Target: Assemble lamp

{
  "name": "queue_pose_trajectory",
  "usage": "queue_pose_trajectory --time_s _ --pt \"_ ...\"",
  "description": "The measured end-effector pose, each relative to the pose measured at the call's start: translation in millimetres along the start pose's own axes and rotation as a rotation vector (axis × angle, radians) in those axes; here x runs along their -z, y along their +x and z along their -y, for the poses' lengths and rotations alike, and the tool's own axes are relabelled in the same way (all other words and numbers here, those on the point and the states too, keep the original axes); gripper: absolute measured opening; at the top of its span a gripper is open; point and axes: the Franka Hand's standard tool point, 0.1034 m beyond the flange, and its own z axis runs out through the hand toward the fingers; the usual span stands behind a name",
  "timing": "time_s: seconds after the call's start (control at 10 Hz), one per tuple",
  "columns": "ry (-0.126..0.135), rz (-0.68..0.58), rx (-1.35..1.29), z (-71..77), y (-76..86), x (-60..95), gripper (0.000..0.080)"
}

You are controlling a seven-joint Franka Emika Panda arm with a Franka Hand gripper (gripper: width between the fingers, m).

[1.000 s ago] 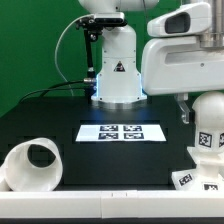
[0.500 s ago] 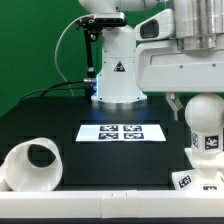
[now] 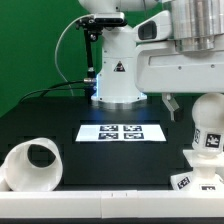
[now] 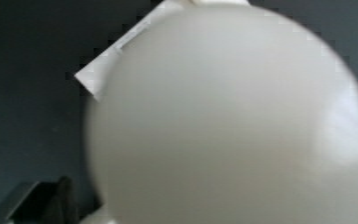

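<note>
The round-headed bulb stands upright at the exterior view's right, on the flat base, whose tags show at the lower right. The hollow shade lies on its side at the lower left. My gripper hangs at the bulb head. One dark finger stands just left of the bulb head with a small gap, and the other finger is hidden. In the wrist view the bulb fills the picture. A dark finger stands at its edge, and a corner of the base shows behind it.
The marker board lies flat in the middle of the black table. The robot's white pedestal stands behind it. A green wall closes off the back, and the table's front edge runs just below the shade.
The hand has kept its height and moved only slightly. The bulb has shifted slightly to the exterior view's right. The shade has not moved.
</note>
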Motion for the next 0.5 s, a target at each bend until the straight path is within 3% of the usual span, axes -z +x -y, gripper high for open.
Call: queue_pose_trajectory --time_s 0.5 --pt "-0.010 0.002 0.399 1.1 1.3 0.2 0.0699"
